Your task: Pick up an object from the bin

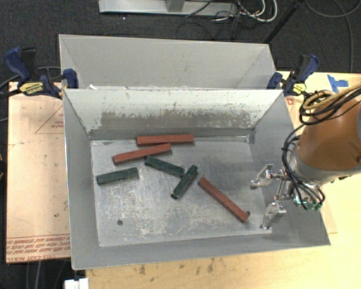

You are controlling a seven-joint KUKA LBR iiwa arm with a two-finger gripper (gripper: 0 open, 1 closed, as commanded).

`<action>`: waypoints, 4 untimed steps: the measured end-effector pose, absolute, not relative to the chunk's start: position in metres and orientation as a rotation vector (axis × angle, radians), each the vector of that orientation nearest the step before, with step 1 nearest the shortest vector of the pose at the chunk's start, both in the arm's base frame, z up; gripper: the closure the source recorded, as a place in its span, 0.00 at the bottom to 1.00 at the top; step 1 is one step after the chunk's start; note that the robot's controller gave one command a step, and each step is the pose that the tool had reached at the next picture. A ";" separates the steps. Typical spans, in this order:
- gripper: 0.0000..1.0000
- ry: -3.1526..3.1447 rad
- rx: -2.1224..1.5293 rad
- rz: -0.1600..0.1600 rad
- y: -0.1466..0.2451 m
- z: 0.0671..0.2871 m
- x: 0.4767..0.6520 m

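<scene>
Step in hand: approach; nothing grasped yet, pick not begun.
Gripper (266,198): at the right side of the bin (168,77), low over the foot of the sloping right wall; spread wide, empty between the fingers.
Nearest thing: long reddish-brown bar (222,200), flat on the bin floor, slanting from the middle down toward the front right corner; lower end just beside the gripper, seemingly not touching it.
Next nearest: short dark green bar (185,182), just beside the upper end of that reddish-brown bar, tilted the other way.
Farther off: second green bar (165,166) and third green bar (117,176) toward the left; two more reddish-brown bars, one at the back wall (165,139) and one just in front of it (141,155); all lying flat, loosely spread, not heaped.
Likely target: cannot tell for sure; by closeness, probably the slanting reddish-brown bar.
Next move, as judged: shift left over that bar, somewhere along its middle; probably turn the wrist to set the fingers across its narrow width; then lower to the floor, close, and lift.
Point of care: right wall close by, so little room on that side.
</scene>
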State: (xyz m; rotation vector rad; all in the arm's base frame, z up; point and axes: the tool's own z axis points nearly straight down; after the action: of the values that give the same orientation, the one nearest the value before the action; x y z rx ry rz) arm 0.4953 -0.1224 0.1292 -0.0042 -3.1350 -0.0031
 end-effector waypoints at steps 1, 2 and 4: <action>0.00 -3.142 0.000 -0.001 -0.122 0.133 0.497; 1.00 -3.158 0.000 0.000 -0.075 0.079 0.501; 1.00 -3.143 0.059 0.000 -0.076 0.196 0.496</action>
State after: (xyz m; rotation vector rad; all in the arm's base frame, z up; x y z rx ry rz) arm 0.4957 -0.0761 0.1962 0.0587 -3.1432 -0.0002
